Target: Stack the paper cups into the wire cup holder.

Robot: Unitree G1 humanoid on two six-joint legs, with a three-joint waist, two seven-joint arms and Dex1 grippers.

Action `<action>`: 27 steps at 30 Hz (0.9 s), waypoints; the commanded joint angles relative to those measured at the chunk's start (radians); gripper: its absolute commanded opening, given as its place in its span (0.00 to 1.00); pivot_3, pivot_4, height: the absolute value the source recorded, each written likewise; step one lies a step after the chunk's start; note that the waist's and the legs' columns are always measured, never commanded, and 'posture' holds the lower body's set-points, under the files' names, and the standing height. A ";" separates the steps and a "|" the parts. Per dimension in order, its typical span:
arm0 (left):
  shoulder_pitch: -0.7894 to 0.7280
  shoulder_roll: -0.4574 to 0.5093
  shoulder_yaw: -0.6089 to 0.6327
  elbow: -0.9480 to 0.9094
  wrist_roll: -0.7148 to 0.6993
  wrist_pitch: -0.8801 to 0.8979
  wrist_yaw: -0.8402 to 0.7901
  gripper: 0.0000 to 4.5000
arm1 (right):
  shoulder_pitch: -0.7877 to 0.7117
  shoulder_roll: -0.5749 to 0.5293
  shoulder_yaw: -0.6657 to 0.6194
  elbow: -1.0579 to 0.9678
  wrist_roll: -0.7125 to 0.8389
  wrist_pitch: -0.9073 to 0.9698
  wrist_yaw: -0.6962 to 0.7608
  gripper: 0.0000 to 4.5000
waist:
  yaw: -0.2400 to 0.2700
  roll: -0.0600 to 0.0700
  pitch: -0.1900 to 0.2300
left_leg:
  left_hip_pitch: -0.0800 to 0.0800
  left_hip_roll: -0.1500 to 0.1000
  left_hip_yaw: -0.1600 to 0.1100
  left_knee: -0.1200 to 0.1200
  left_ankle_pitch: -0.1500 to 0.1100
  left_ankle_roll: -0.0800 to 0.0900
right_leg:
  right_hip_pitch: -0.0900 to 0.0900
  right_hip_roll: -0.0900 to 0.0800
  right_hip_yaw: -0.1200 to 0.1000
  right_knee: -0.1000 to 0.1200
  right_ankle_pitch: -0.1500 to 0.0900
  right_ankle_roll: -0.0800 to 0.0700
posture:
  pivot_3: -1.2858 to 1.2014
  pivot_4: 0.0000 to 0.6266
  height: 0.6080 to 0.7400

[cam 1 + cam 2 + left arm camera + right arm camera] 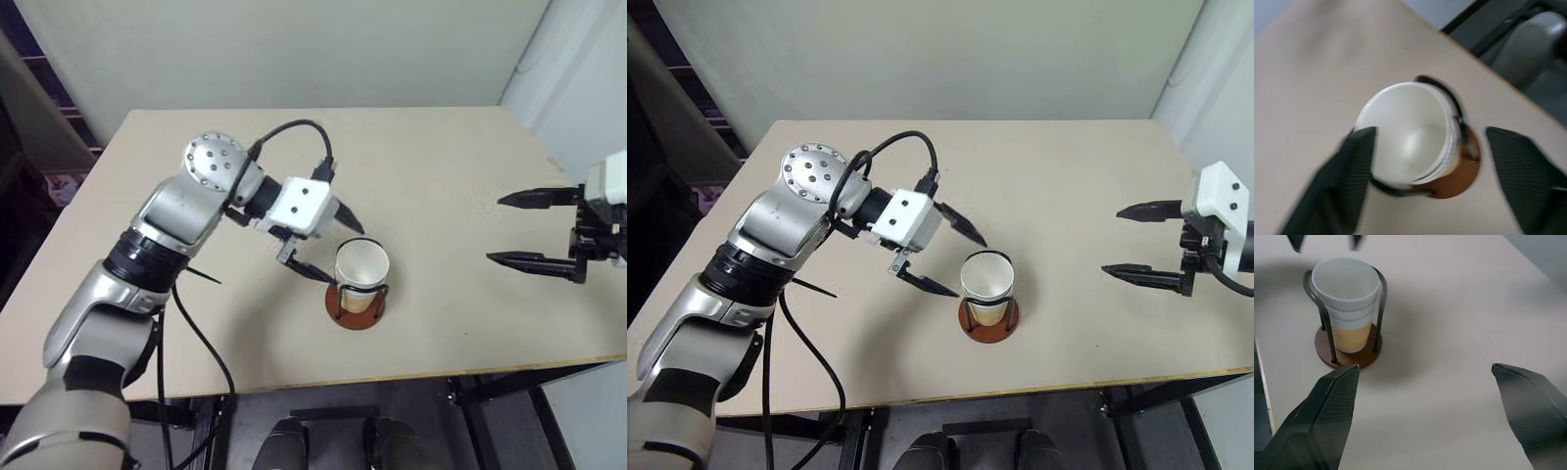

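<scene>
The paper cups [1348,303] sit nested in one stack inside the wire cup holder [1350,351], which stands upright on the table [451,166] close to its near edge, about midway along it. The left gripper [945,253] hangs just beside the stack, its fingers spread wide and holding nothing. The right gripper [526,229] is well apart near the table's right edge, also wide and empty.
</scene>
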 commanded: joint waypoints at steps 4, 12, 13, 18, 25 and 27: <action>0.235 0.188 0.285 -0.118 -0.131 0.284 0.064 0.95 | -0.164 0.086 0.157 0.178 -0.024 -0.039 0.051 1.00 | -0.029 0.002 -0.001 | 0.002 0.001 0.002 -0.001 0.000 0.000 | 0.000 0.002 0.001 0.000 0.000 0.000 | 0.52 0.24 1.00; 0.875 0.355 0.688 -0.352 -0.269 0.428 0.142 0.95 | -0.143 0.123 0.197 0.396 -0.068 -0.091 0.137 1.00 | 0.000 0.002 -0.001 | 0.007 0.000 0.003 -0.010 0.004 -0.010 | -0.002 0.007 0.014 0.002 -0.006 -0.002 | 0.52 0.24 1.00; 0.908 0.347 0.715 -0.368 -0.272 0.439 0.168 0.95 | -0.135 0.130 0.194 0.400 -0.068 -0.091 0.134 1.00 | 0.004 0.002 -0.001 | 0.007 0.000 0.003 -0.010 0.001 -0.005 | -0.002 0.007 0.015 0.002 -0.007 -0.003 | 0.52 0.24 1.00; 0.993 0.343 0.787 -0.424 -0.306 0.469 0.208 0.95 | -0.138 0.149 0.176 0.403 -0.060 -0.066 0.110 1.00 | 0.002 0.002 -0.001 | 0.010 -0.001 0.008 -0.008 -0.002 0.000 | -0.001 0.007 0.020 0.004 -0.008 -0.013 | 0.52 0.24 1.00; 0.971 0.332 0.763 -0.406 -0.319 0.478 0.238 0.95 | -0.141 0.173 0.181 0.376 -0.045 -0.040 0.115 1.00 | -0.018 0.002 -0.001 | 0.015 0.000 0.011 -0.010 -0.001 0.000 | -0.001 0.007 0.022 0.006 -0.005 -0.017 | 0.52 0.24 1.00; 0.962 0.333 0.756 -0.406 -0.319 0.479 0.240 0.95 | -0.137 0.170 0.173 0.367 -0.040 -0.037 0.120 1.00 | -0.020 0.002 -0.001 | 0.016 0.000 0.011 -0.010 -0.001 0.000 | -0.001 0.007 0.022 0.007 -0.005 -0.018 | 0.52 0.24 1.00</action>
